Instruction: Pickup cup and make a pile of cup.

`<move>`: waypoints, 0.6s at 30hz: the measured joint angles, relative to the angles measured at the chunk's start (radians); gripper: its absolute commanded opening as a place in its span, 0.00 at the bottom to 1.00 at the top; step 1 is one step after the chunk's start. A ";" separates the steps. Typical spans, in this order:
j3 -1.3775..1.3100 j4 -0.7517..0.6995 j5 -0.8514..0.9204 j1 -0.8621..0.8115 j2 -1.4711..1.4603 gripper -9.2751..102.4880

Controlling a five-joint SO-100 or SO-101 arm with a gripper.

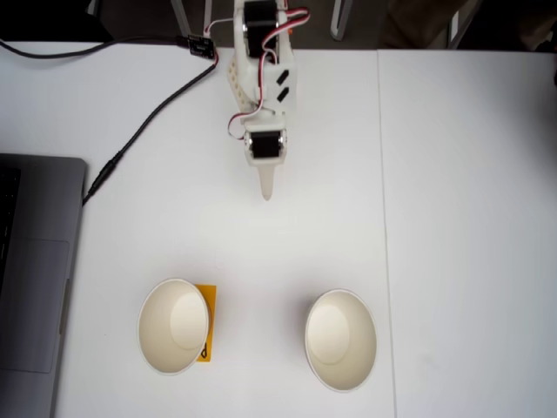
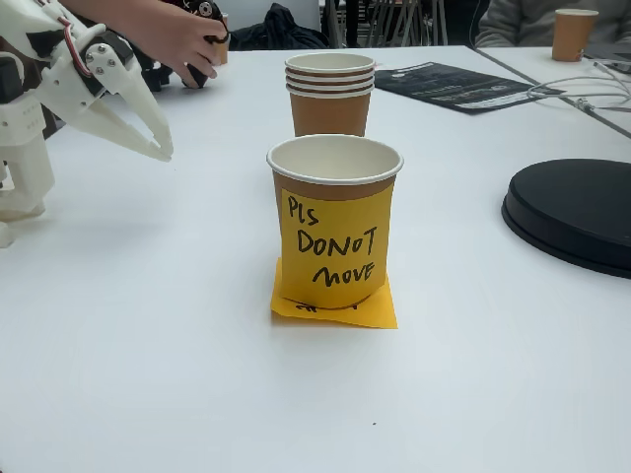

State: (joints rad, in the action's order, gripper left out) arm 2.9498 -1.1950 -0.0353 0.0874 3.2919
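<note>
Two brown paper cups with white insides stand upright on the white table. One cup (image 1: 174, 325) (image 2: 335, 227) carries a yellow note reading "PLS DO NOT MOVE" and sits on a yellow sheet (image 2: 335, 305). The other cup (image 1: 341, 340) (image 2: 329, 94) stands apart from it and shows several nested rims stacked in one fixed view. My gripper (image 1: 267, 193) (image 2: 163, 150) hangs above the table, well short of both cups, fingers together and holding nothing.
A grey laptop (image 1: 35, 270) lies at the left edge, with a black cable (image 1: 139, 131) running toward the arm base. A black round disc (image 2: 577, 212), black paper (image 2: 454, 84) and a far cup (image 2: 575, 34) sit beyond. A person's hand (image 2: 182, 39) rests behind the arm.
</note>
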 measured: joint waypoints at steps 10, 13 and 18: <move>0.000 0.000 0.000 0.000 0.000 0.02; 0.000 0.000 0.000 0.000 -0.011 0.02; -0.058 0.000 0.000 0.000 -0.080 0.02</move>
State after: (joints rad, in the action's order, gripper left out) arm 2.8916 -1.1950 -0.0353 0.0874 3.2122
